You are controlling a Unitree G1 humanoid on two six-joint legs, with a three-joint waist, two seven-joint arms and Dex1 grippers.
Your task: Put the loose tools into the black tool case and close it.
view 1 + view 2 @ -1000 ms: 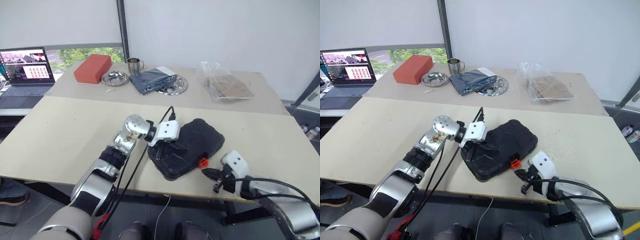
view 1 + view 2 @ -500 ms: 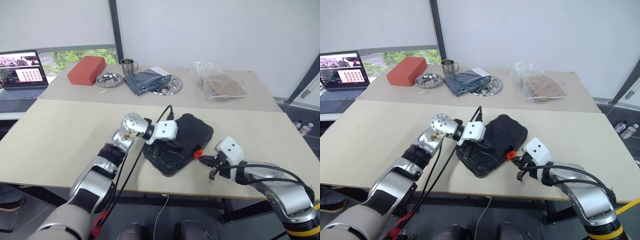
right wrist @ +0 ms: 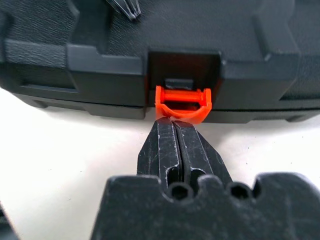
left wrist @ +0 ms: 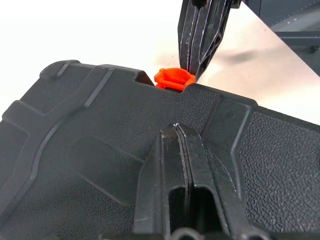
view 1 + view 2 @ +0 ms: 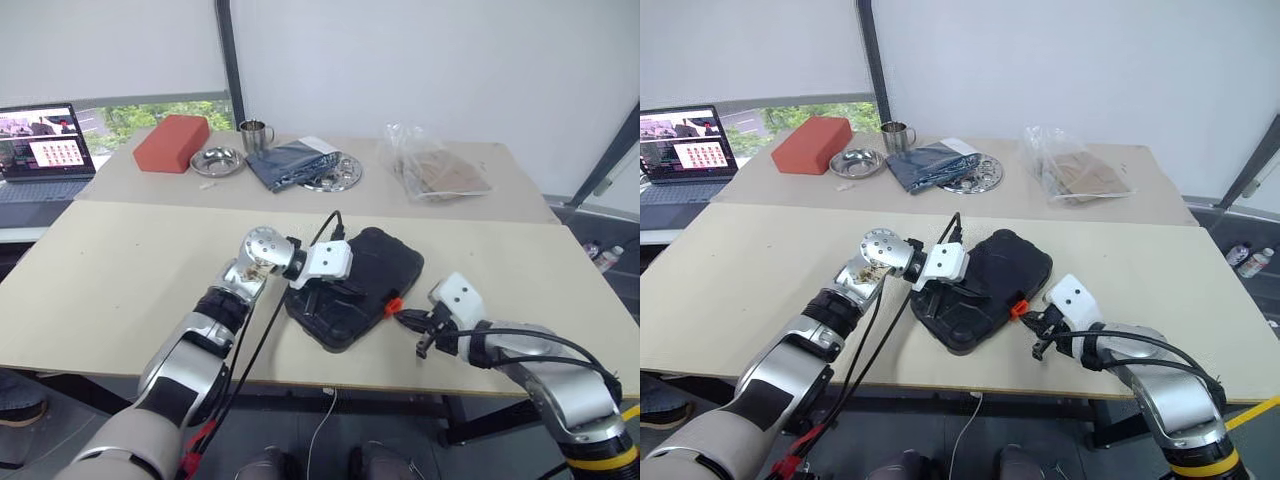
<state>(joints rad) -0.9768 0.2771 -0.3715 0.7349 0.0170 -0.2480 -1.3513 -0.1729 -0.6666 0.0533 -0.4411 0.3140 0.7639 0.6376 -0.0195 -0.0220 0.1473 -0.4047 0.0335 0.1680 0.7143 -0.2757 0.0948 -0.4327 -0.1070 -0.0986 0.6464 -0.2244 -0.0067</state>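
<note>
We note two pale tables set end to end. On the near one, close to its front edge, lies the black tool case, lid down, set at a slant.

We see a laptop on a separate surface to the left, and on the far table a red-brown block, a crumpled clear plastic bag, a folded dark cloth over a round metal plate, a small metal bowl and a steel mug.

The left gripper has its fingers pressed together, tips resting on top of the case lid.

The right gripper is likewise pinched flat with nothing between the fingers; its tips touch the underside of the orange latch on the case's front edge. The latch sticks out from its recess.
</note>
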